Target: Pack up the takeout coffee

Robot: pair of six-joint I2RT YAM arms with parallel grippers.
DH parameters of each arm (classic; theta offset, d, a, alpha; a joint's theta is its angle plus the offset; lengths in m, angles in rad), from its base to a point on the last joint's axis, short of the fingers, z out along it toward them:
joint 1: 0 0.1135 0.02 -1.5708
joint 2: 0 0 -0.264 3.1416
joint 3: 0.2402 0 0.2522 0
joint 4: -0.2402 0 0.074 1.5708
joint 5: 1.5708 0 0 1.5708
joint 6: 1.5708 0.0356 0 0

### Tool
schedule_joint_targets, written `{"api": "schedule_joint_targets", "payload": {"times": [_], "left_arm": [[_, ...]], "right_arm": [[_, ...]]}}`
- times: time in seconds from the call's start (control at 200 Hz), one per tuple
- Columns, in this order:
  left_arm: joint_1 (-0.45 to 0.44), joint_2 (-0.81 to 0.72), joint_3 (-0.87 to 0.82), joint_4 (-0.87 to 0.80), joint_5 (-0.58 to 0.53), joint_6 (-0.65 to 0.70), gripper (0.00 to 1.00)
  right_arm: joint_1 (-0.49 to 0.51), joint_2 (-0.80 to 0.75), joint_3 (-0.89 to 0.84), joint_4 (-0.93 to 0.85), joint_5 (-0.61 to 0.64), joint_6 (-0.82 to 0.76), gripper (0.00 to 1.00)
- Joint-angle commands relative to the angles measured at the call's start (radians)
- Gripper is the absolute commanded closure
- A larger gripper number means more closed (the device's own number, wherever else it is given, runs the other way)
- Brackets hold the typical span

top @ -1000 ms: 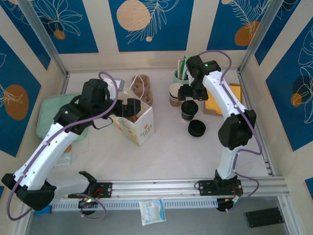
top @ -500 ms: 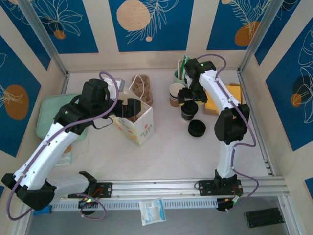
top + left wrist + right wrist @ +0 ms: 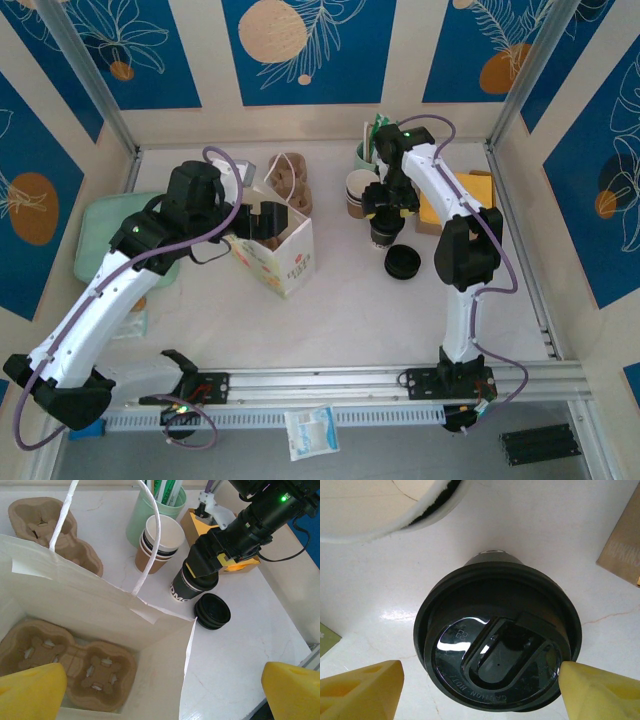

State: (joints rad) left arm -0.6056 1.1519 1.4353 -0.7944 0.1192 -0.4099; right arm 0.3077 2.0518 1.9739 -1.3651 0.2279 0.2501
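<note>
Takeout coffee (image 3: 386, 232) is set upright on the bench (image 3: 330, 320), capped, at about 2 to 3 o'clock from the middle of the top view and directly beneath the wrist of the right arm (image 3: 445, 190). Its black lid (image 3: 497, 662) is seen from straight above in the right wrist view, with the right jaws spread to either side. The pad at 4 o'clock (image 3: 600, 695) lies against the rim and the pad at 8 o'clock (image 3: 360, 690) stands apart, so nothing is grasped. This straddling pose is judged to be a line-up for a pinch across the lid or the cup just below it. A stack of lidless cups (image 3: 360, 190) stands close at 11 o'clock of the coffee and loose black lids (image 3: 402, 262) lie at 5 o'clock, so little room is left for a sideways approach. At 9 o'clock the paper bag (image 3: 285, 255) is stood open with a cup carrier (image 3: 75, 665) seated in its bottom, presumably as the coffee's destination. The left jaws are held released and wide at the bag's mouth, one pad (image 3: 30, 690) over the interior, apparently to keep it open; contact with the paper cannot be told.
</note>
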Motion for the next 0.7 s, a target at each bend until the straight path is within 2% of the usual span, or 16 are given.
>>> {"api": "schedule_joint_targets", "payload": {"times": [0.0,0.445,0.695], "left_arm": [[-0.006,-0.004,0.012,0.006,0.0,0.01,0.01],[-0.006,-0.004,0.005,0.009,0.002,0.008,0.0],[-0.005,-0.004,0.002,0.012,0.004,0.005,0.01]], "right_arm": [[0.009,0.019,-0.019,0.001,0.004,-0.011,0.18],[0.014,-0.063,0.011,-0.006,0.026,-0.005,0.18],[0.005,-0.044,-0.013,0.004,0.041,-0.012,0.16]]}}
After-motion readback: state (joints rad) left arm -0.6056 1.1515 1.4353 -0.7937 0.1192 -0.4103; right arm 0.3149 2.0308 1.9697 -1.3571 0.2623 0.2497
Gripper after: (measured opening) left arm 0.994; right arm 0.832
